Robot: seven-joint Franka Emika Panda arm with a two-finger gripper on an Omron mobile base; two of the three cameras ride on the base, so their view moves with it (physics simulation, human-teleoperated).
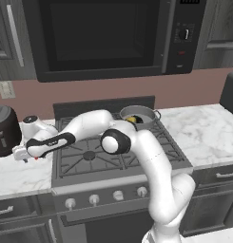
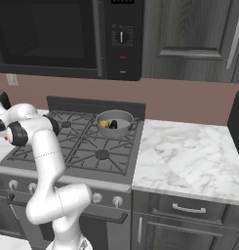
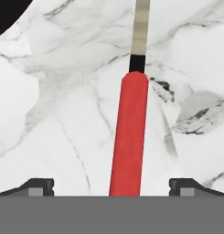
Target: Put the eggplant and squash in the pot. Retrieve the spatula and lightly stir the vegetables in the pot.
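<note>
A white marble counter (image 1: pixel 203 133) ran along both sides of a dark stove (image 1: pixel 113 161). A grey pot (image 1: pixel 139 116) stood on the stove's back burner, upper centre of the left base view. In the hand view a red-handled spatula (image 3: pixel 129 137) lay flat on the marble. A black toaster (image 1: pixel 4 130) sat at far left.

Pot on the stove, spatula on the counter to its left

The pot (image 1: pixel 139 115) sits on the far right burner of the stove (image 1: pixel 89 156), with the squash (image 1: pixel 131 119) and eggplant (image 2: pixel 113 125) inside it, squash to the left. The spatula (image 3: pixel 129 137) lies flat on the counter (image 1: pixel 18 173) left of the stove, between the wide-apart fingertips of the gripper (image 3: pixel 111 186). A toaster (image 1: pixel 4 130) stands on that counter, farther back.
</note>
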